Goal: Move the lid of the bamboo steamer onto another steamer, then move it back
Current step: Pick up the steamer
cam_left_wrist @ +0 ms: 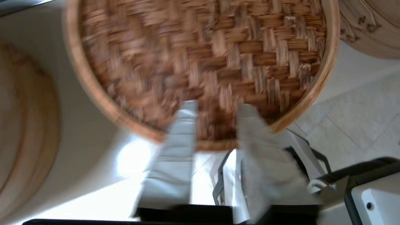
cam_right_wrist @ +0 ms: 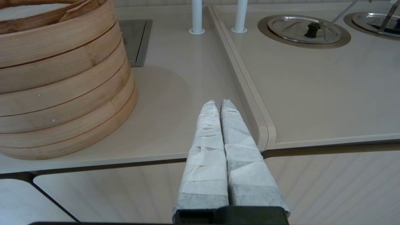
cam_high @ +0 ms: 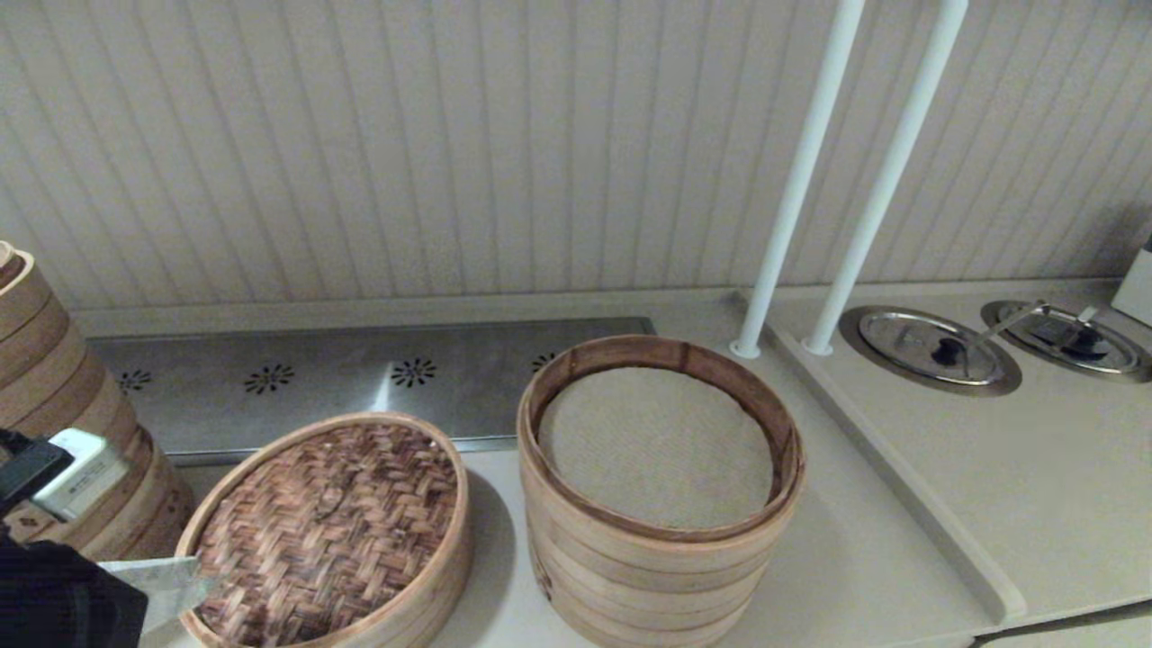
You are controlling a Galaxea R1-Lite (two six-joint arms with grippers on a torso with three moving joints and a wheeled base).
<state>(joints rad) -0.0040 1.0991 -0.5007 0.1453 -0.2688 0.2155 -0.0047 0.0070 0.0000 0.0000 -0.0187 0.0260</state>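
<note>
The bamboo steamer lid (cam_high: 328,526) (cam_left_wrist: 203,47), brown woven top in a pale rim, lies flat at the counter's front left. What it rests on is hidden, so no single low cloth-lined tray shows. My left gripper (cam_high: 193,585) (cam_left_wrist: 218,106) is at the lid's near edge. It is open, both taped fingers reaching over the rim onto the weave, with rim and weave showing in the gap. My right gripper (cam_right_wrist: 218,102) hangs shut and empty by the counter's front edge, right of the tall stack; the head view does not show it.
A tall multi-tier steamer stack (cam_high: 657,576) (cam_right_wrist: 59,84), white cloth on top, stands right of the lid. A bigger stack (cam_high: 54,378) stands at far left. Behind are a perforated steel panel (cam_high: 360,373) and two white poles (cam_high: 792,198). Steel pot lids (cam_high: 931,346) sit in the raised right counter.
</note>
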